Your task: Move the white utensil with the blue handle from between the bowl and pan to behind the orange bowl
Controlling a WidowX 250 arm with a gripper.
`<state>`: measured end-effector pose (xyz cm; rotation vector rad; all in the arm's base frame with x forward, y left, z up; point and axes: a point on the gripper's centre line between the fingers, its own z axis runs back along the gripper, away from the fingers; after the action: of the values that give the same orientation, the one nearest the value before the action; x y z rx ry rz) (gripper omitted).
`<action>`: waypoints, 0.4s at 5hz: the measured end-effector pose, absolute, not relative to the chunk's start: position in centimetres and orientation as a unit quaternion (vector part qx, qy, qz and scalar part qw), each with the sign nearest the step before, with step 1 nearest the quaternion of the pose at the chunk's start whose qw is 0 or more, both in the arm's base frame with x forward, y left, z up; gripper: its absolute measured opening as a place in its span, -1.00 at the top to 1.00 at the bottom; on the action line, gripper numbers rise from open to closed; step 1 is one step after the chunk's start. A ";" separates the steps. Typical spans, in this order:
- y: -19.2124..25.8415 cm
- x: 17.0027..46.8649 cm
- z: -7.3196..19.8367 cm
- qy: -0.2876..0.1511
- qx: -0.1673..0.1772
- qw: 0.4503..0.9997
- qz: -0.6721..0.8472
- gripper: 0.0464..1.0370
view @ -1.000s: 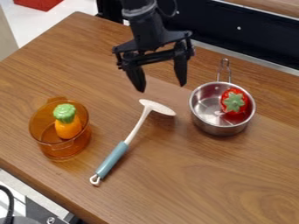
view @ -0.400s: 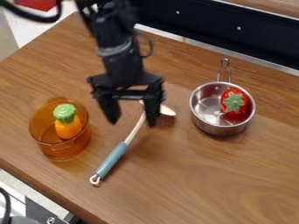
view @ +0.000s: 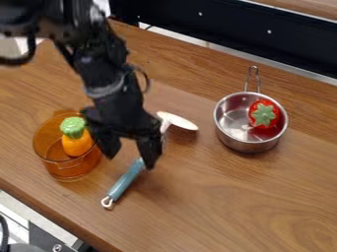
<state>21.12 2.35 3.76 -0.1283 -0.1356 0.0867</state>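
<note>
The gripper [view: 130,162] hangs open above the utensil, its two fingertips apart on either side of the upper end of the blue handle, with nothing held. That utensil [view: 125,183], with a white head and blue-grey handle, lies slanted on the table; the arm hides part of its white shaft. Left of the gripper stands a transparent orange pot [view: 66,170] holding an orange toy vegetable with a green top [view: 74,133]. On the right, a steel saucepan [view: 242,143] contains a red toy with a green star-shaped top [view: 264,114].
The wooden table [view: 230,206] has its near edge running along the lower left. A dark panel [view: 217,27] with a light strip borders its far side. The saucepan's wire handle sticks up toward the back.
The gripper has come forward and to the left, from behind the utensil's white head to over its handle. The utensil, pot and saucepan have stayed put.
</note>
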 end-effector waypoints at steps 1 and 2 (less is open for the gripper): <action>2.2 21.5 3.1 -0.084 -0.037 0.995 0.035 -0.92; 1.6 21.2 1.7 -0.085 -0.019 0.996 0.036 -0.92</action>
<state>21.24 1.58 1.68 -0.0381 -0.1711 0.0723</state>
